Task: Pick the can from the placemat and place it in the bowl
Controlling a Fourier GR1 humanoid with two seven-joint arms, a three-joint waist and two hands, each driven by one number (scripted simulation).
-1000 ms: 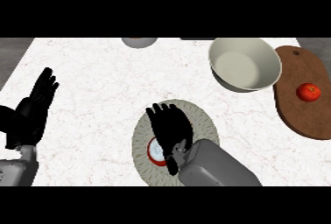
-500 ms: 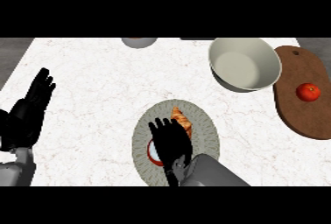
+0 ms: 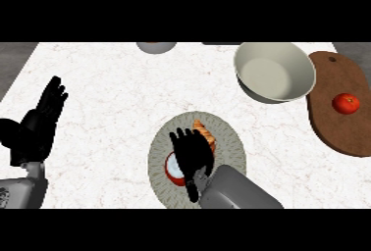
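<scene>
The tabletop [image 3: 109, 83] is white with faint marbled veins and fills nearly the whole view. A plain grey surface shows past its far-left and far-right corners; nothing more of the room can be seen.

On it lie one round, pale speckled placemat [image 3: 230, 147], near the front and a little right of centre, and one cream bowl [image 3: 275, 71], upright at the far right and well apart from the placemat. One brown board [image 3: 340, 132] sits just right of the bowl with one red fruit [image 3: 346, 103] on it. One grey round thing [image 3: 156, 47] is cut off by the far edge.

There is one can [image 3: 172, 167], on the placemat and mostly hidden under the right hand [image 3: 192, 153]. A red-rimmed white end shows at the hand's left, and an orange-brown croissant shows past the fingertips.

The right hand is spread over the can with its fingers stretched out towards the far side, not curled round it. Whether it touches the can cannot be told.

The left hand [image 3: 36, 130] rests near the left edge, fingers straight and pointing up, holding nothing.
</scene>
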